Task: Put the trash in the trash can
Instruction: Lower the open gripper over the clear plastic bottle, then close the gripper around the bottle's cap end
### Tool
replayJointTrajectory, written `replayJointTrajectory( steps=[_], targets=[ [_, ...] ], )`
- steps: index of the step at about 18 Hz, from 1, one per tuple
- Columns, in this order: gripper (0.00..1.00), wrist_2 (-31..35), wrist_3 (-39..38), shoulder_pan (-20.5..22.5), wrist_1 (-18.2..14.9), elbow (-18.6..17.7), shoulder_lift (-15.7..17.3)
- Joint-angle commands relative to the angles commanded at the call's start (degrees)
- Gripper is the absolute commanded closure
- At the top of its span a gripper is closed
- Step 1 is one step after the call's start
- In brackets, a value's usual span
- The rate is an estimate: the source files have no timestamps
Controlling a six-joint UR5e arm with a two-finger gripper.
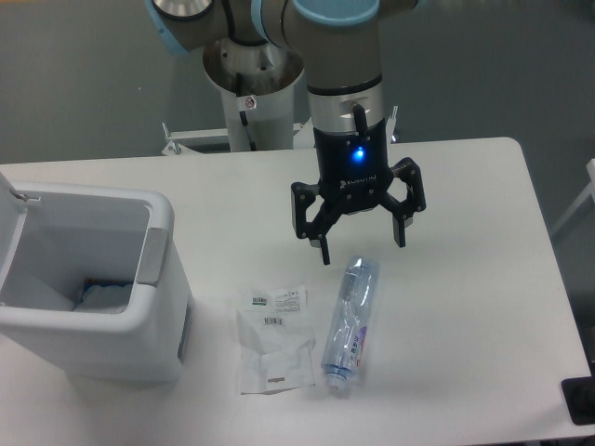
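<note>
Barcode stickers on the plastic bag [271, 346] are too small to read.

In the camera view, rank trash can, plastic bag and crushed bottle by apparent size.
1. Trash can, by far the largest.
2. and 3. Plastic bag and crushed bottle: too close to rank; the bag looks wider, the bottle longer.

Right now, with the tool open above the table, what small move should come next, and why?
Probably lower the tool straight down over the upper end of the crushed plastic bottle. Its fingers stand open well above that end, nothing is held, and both the bottle and the plastic bag lie on the table outside the open trash can.
</note>
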Motion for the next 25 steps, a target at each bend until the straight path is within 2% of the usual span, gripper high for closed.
replayJointTrajectory(
  steps=[3,6,8,11,13,15,18,22,25],
  targets=[
    [0.00,0.0,-0.2,0.0,0.6,0.0,-1.1],
    [0.00,-0.1,-0.1,0.7,1.7,0.6,-3.5],
    [0.00,-0.1,-0.2,1.1,3.6,0.6,-6.6],
    [0.00,-0.1,-0.3,1.1,10.0,2.2,-13.3],
    [0.00,-0.1,-1.6,0.9,10.2,5.6,-19.0],
    [0.00,-0.1,-0.2,0.9,10.1,6.2,-21.3],
    [0.00,0.0,6.3,0.9,9.8,7.0,-25.4],
    [0.00,0.0,14.3,0.8,8.9,1.2,-24.1],
    [0.00,0.0,19.8,0.8,7.7,0.3,-23.1]
  ],
)
